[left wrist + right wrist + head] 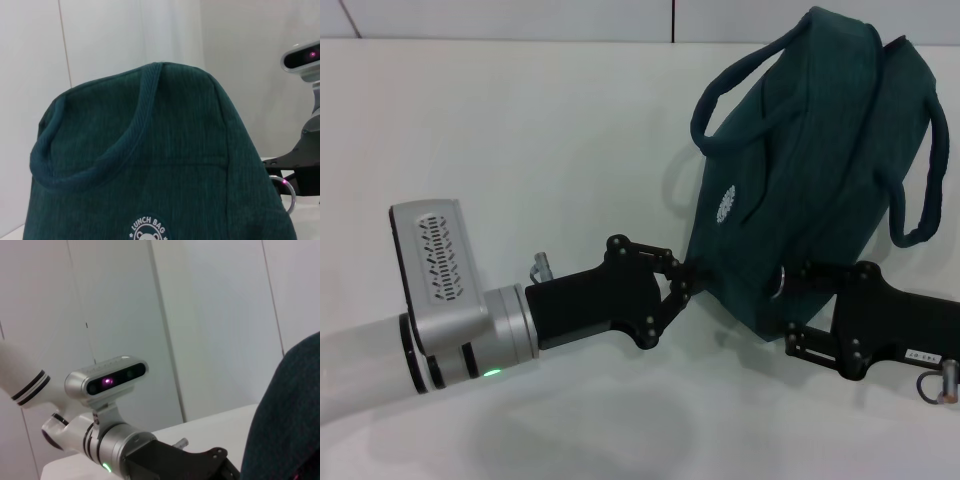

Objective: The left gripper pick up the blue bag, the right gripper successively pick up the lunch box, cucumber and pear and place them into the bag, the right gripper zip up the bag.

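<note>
The blue bag (pixel 800 180) is a dark teal fabric lunch bag with two carry handles, and it stands on the white table. My left gripper (pixel 686 275) is shut on its lower left edge. My right gripper (pixel 788 300) is against the bag's lower right side, next to a metal ring (pixel 778 281) on the bag. The bag (pixel 150 150) fills the left wrist view, with the ring (pixel 289 194) and the right gripper (pixel 302 170) beside it. The bag (pixel 290 425) also shows in the right wrist view. The lunch box, cucumber and pear are out of view.
The white table (pixel 520 130) stretches to the left and behind the bag, with a white wall (pixel 520 15) at the back. The left arm's silver wrist camera (pixel 107 380) shows in the right wrist view.
</note>
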You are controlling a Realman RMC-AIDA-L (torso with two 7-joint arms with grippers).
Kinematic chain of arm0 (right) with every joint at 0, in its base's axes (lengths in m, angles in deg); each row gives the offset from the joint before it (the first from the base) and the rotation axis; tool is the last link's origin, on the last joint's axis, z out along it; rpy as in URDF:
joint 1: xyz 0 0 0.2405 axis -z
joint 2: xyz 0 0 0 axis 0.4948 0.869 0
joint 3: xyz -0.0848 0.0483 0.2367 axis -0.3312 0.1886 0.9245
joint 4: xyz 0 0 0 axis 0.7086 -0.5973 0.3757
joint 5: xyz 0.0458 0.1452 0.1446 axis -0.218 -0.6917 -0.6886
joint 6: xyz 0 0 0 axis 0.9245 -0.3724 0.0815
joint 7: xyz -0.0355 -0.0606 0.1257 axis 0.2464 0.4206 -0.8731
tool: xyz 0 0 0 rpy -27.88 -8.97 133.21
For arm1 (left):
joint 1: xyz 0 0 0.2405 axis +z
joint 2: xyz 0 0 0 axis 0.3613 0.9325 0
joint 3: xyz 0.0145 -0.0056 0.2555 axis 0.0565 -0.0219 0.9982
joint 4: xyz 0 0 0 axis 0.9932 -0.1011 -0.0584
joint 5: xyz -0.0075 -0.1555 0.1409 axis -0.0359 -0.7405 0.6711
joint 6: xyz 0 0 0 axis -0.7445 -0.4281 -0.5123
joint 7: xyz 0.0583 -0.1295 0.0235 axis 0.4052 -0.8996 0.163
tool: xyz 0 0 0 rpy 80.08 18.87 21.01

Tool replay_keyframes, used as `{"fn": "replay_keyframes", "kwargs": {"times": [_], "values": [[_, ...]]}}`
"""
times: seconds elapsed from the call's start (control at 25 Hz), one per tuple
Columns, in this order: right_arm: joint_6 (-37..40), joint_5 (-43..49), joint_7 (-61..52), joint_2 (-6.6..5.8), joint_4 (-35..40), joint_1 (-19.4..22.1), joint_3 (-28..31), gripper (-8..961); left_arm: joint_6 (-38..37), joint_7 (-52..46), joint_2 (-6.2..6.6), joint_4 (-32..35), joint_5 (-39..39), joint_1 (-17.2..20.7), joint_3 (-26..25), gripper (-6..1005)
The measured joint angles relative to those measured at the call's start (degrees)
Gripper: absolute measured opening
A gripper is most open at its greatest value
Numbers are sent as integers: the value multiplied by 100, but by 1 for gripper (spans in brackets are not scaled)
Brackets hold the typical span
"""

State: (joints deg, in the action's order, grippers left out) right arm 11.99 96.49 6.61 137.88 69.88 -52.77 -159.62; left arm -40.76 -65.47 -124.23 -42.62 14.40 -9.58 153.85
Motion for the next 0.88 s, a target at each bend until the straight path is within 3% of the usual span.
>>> {"fn": "replay_keyframes", "kwargs": {"times": [0.88], "values": [[-180,-530,-792,-14,-16,79,-233,450,8,-12,0,-9,-10,9,0,48]]}}
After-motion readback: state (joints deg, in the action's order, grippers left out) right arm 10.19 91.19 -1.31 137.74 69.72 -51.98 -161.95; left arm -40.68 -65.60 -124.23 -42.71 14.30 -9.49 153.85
